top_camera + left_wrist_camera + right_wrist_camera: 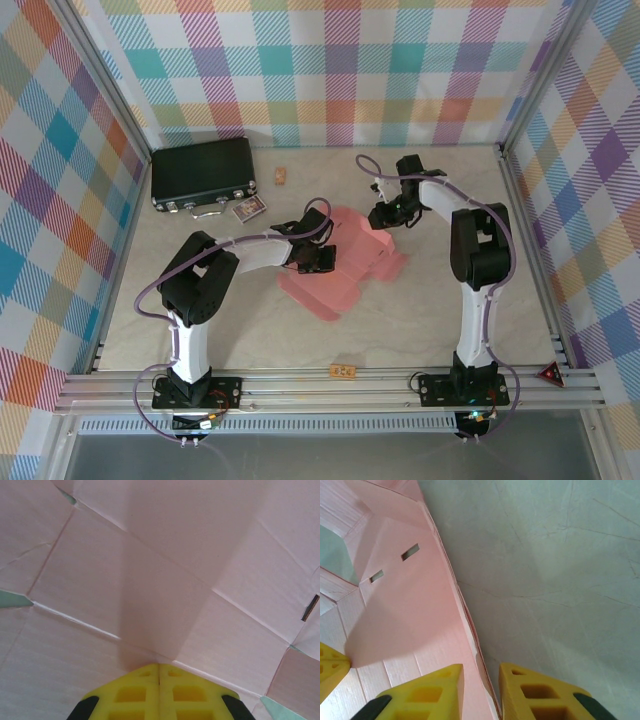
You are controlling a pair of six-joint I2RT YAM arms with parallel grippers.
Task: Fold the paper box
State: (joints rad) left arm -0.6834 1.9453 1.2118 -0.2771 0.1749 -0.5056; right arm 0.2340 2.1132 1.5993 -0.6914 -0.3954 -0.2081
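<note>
Pale marbled counter [420, 310], faint scratches and veins up close in the right wrist view [545, 555]. Pastel plaid walls [330, 70] on the left, far and right sides. Ribbed aluminium rail [300, 392] along the near edge, both arm bases bolted to it.

Paper box [350, 262]: pink flapped cut-out, partly folded, lying about mid-counter, one flap pointing toward the near edge.

Left hand [318, 262] is on the cut-out's left part. In the left wrist view the left hand [159, 672] has its yellow fingers pressed together, fully closed, nothing between them, tips down against the creased pink card [150, 580].

Right hand [385, 215] is at the cut-out's far-right edge. In the right wrist view the right hand [482, 675] has a narrow gap between its fingers, the slightly lifted card edge [405, 610] running into that gap. No clamp on it visible.

Black case [203, 176] with metal latches in the far-left corner. Small printed card [249, 209] just beside its near-right corner. Small tan block [282, 176] near the far edge. Orange tag [343, 372] at the near edge, red triangle [549, 374] at the near-right corner.
</note>
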